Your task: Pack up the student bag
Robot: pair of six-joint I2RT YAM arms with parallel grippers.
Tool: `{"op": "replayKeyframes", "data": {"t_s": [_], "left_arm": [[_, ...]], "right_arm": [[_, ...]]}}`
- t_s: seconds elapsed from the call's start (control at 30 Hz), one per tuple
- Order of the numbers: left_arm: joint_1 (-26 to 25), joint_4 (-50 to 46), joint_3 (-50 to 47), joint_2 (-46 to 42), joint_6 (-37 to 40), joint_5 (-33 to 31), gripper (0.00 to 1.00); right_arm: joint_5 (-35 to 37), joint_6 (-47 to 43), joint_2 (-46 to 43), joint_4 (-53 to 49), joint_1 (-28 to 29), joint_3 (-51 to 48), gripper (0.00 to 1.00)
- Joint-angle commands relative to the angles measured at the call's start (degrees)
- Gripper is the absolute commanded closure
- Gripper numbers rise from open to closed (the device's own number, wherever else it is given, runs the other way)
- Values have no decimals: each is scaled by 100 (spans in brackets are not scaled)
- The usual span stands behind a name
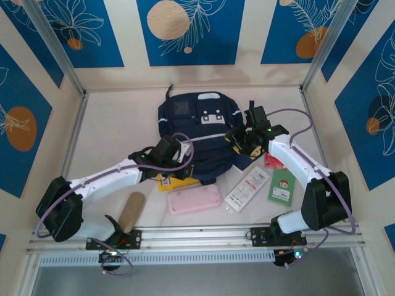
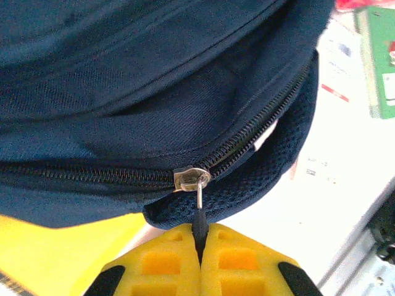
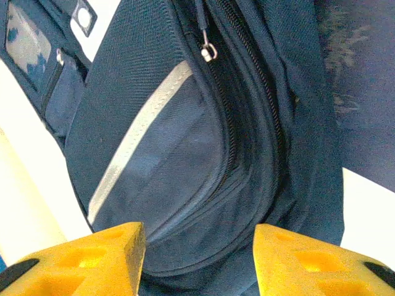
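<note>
Large navy fabric backpack: metal zip pull clamped in left claw, right claw apart; pink rectangular case not yet packed.

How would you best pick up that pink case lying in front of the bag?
Probably from straight above, fingers closing across the middle of the pink case, over its two long edges. It lies flat and is long and narrow, so the short way likely fits between the fingers.
</note>
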Motion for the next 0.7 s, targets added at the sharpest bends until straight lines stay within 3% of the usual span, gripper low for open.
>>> {"op": "replayKeyframes", "data": {"t_s": [0.0, 0.17, 0.4, 0.67], "left_arm": [[-188, 347, 311, 85, -200, 329, 100], [-262, 345, 290, 105, -204, 205, 100], [-320, 272, 292, -36, -203, 75, 100], [-357, 263, 255, -84, -209, 40, 100]], "right_arm": [[227, 436, -403, -640, 122, -43, 50], [-414, 1084, -633, -306, 436, -479, 56], [-642, 1731, -349, -91, 1206, -416, 57], [-699, 2102, 193, 78, 1575, -337, 56]]}}
